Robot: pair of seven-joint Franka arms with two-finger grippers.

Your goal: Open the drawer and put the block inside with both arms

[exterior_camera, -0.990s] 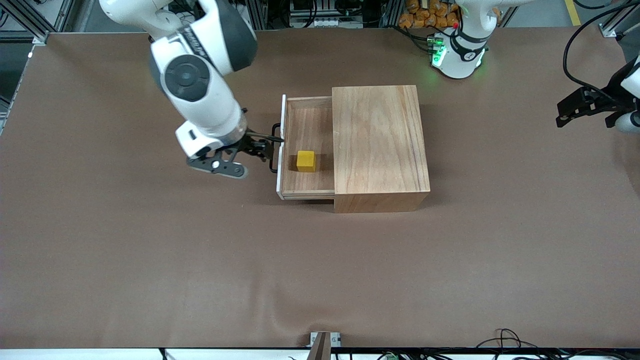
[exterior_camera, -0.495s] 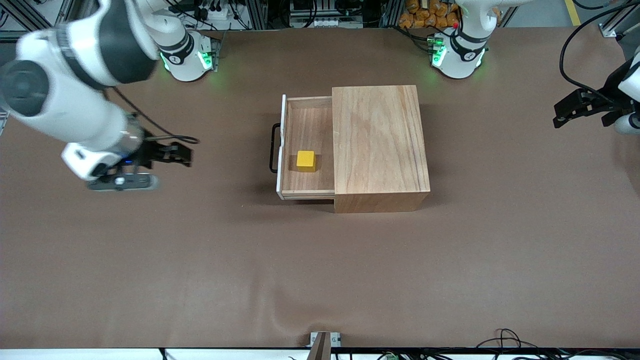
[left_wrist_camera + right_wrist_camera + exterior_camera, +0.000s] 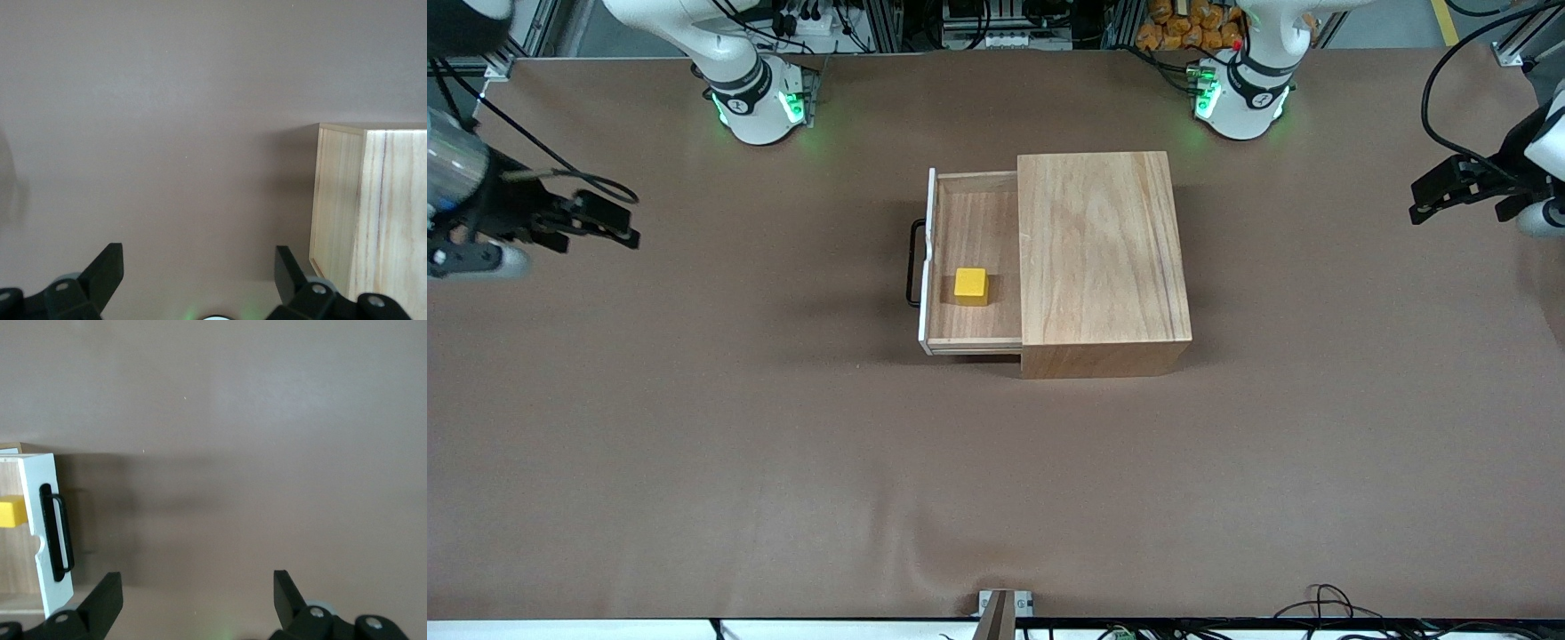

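The drawer (image 3: 974,222) stands pulled out of the wooden box (image 3: 1103,258), its white front and black loop handle (image 3: 913,263) facing the right arm's end of the table. The yellow block (image 3: 971,286) rests on the drawer floor. My right gripper (image 3: 611,223) hangs open and empty over bare table, well away from the handle at the right arm's end. Its wrist view shows the open gripper (image 3: 197,590), the drawer front (image 3: 41,520), the handle (image 3: 57,533) and the block (image 3: 12,511). My left gripper (image 3: 1417,204) waits open at the left arm's end, shown open again (image 3: 198,270) with the box (image 3: 373,227) ahead.
Brown cloth (image 3: 996,480) covers the whole table. The green-lit arm bases (image 3: 760,102) (image 3: 1240,98) stand along the edge farthest from the front camera. Cables lie at the table's near edge (image 3: 1325,604).
My right arm has swung away from the drawer handle, out to the right arm's end of the table, gripper still open. Drawer, block and left arm have stayed put.
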